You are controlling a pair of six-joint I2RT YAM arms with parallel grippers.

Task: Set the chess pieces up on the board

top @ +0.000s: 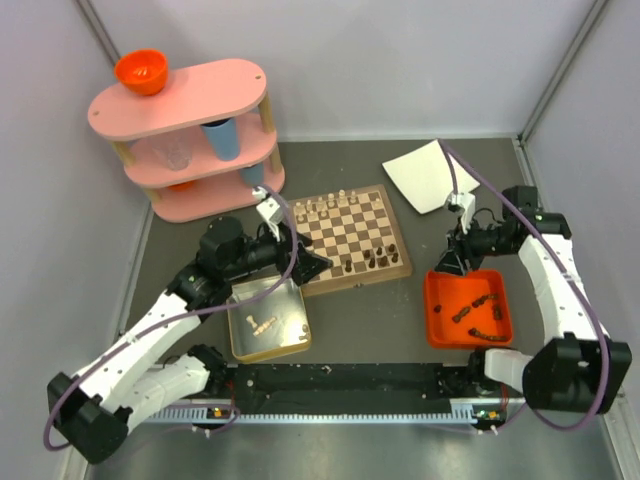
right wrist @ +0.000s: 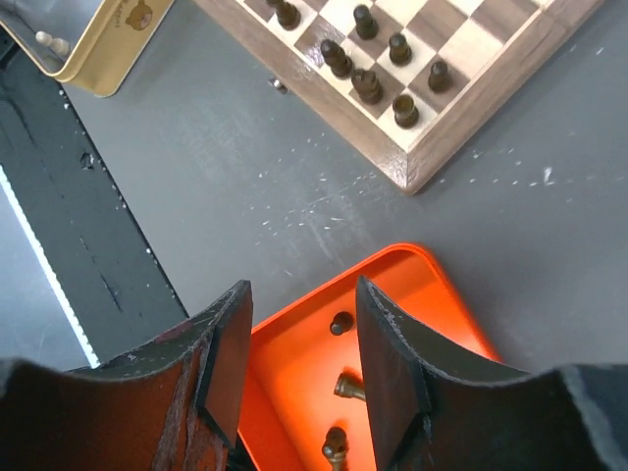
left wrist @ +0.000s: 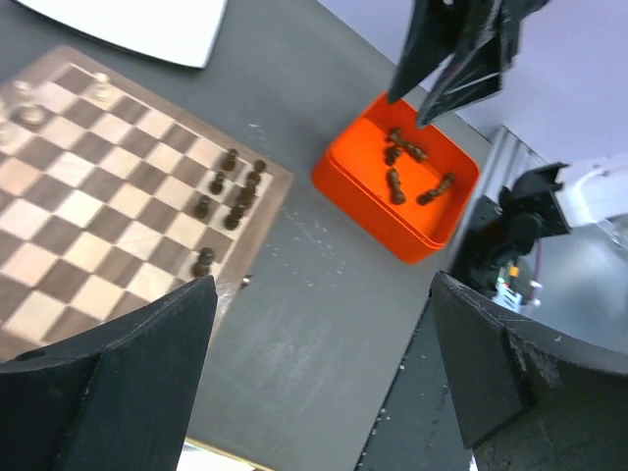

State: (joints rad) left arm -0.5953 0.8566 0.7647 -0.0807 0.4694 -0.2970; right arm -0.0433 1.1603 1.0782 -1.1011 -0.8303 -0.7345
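My table (top: 370, 320) is dark grey and scuffed. The chessboard (top: 352, 236) lies flat near its middle, turned at a slight slant. Just beside its near left corner sits a square metal tin (top: 285, 337). To my right, apart from the board, lies an orange tray (top: 445, 326). A white sheet (top: 425, 175) lies far right, and a pink shelf stand (top: 200, 206) is at the far left.

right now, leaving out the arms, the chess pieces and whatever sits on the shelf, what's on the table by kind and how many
board: 1
orange tray: 1
tin: 1
pink shelf: 1
white sheet: 1
total: 5
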